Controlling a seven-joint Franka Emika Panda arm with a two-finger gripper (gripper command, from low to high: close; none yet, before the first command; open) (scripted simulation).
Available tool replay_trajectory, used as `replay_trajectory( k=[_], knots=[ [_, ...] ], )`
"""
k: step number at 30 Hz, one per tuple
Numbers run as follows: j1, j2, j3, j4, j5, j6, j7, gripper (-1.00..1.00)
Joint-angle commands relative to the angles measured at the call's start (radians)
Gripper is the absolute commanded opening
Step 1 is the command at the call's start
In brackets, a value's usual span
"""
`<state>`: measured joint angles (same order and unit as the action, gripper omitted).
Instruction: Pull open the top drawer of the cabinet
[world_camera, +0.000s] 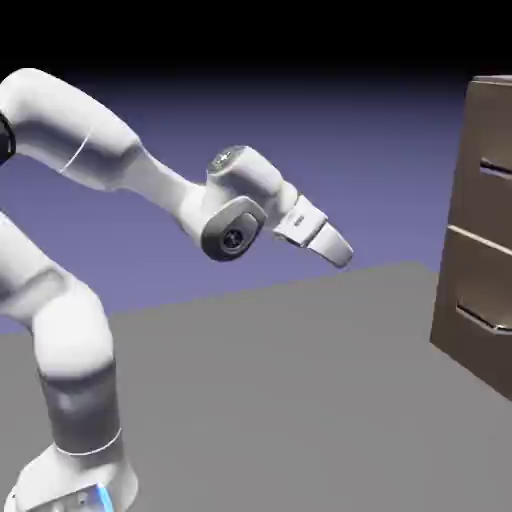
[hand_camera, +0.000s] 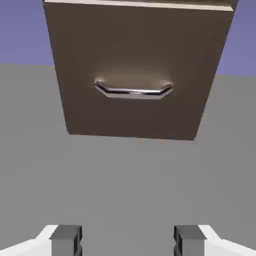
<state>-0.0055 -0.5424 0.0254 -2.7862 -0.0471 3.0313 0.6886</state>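
- Nearest in the hand view, the two grey fingers (hand_camera: 66, 241) sit at the bottom edge, at about 7 and 5 o'clock, spread wide apart with nothing but bare table between them; the gripper (hand_camera: 128, 242) is open and holds nothing.
- Beyond them stretches the grey table (hand_camera: 125, 180), unoccupied up to the foot of the cabinet.
- Farther on, toward 12 o'clock in the hand view, stands the cabinet (hand_camera: 140, 50), showing a brown front with a silver bar handle (hand_camera: 133, 91) lying horizontal; which drawer front this is cannot be told from that view alone.
- In the exterior view the gripper (world_camera: 340, 250) hangs above the table, well apart from the cabinet (world_camera: 480, 270) at 3 o'clock.
- The top drawer (world_camera: 490, 150) looks flush with the cabinet, its handle (world_camera: 496, 168) only a thin sliver at the picture's edge.
- Judged progress: early. Nothing is grasped and the drawer is still shut; the approach, the closing on the handle and the pull all remain.
- The top handle lies ahead of the fingers and somewhat higher.
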Motion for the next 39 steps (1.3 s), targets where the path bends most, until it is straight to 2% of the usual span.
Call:
replay_trajectory(
  k=[1,39],
  knots=[
    [-0.015,0.023,0.021,0.02,-0.039,-0.005,-0.044,0.0],
    [-0.567,0.894,0.821,0.769,-1.523,-0.184,-1.696,0.0]
  ],
)
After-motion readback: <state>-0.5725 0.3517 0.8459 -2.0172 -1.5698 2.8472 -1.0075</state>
